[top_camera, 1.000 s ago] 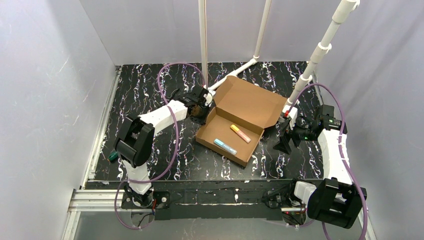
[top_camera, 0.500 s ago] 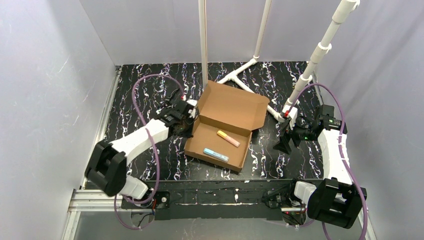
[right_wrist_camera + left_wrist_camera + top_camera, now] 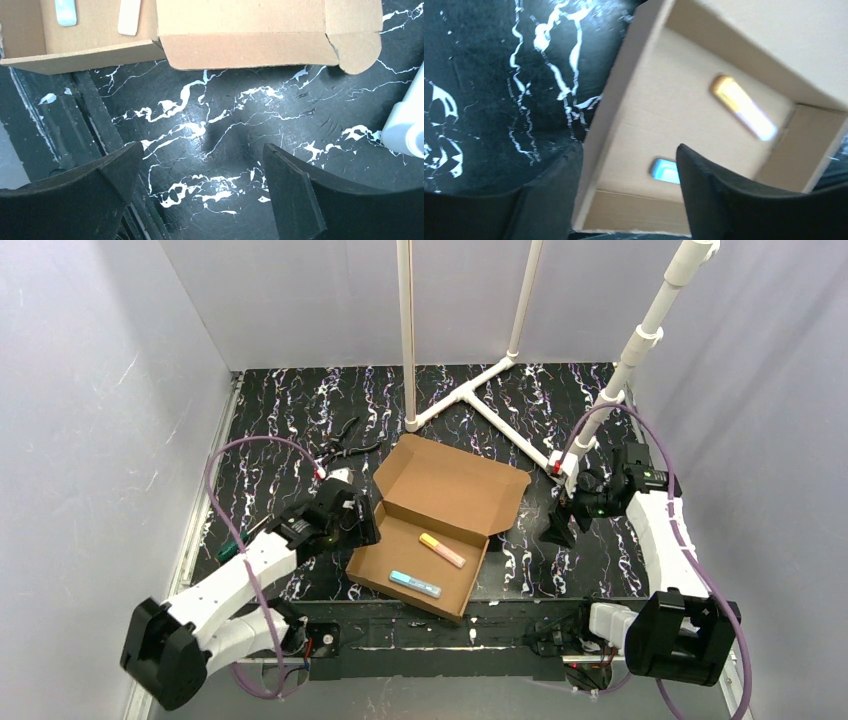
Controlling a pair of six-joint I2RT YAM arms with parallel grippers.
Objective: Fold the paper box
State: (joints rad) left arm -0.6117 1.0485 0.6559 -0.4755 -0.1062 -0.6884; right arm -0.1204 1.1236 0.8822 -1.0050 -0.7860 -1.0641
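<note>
The box [image 3: 400,560] lies open at the near middle of the table [image 3: 280,410], its lid [image 3: 450,483] raised toward the far side. A yellow marker [image 3: 442,550] and a blue marker [image 3: 415,584] lie in its tray. The left gripper [image 3: 357,525] straddles the tray's left wall, jaws apart (one finger [image 3: 734,200] inside, the other outside). The right gripper [image 3: 557,530] hangs spread wide over bare table, just right of the box. Pliers [image 3: 345,440] lie behind.

Left wrist view: paper box [image 3: 644,115] is blurred and cropped at top and right; blue item [image 3: 664,170] lies half hidden behind a finger [image 3: 724,200]. Right wrist view: box cropped at top, white pipe [image 3: 405,130] at right. Overhead: dark tool [image 3: 345,443], possibly pliers, too small to identify.
</note>
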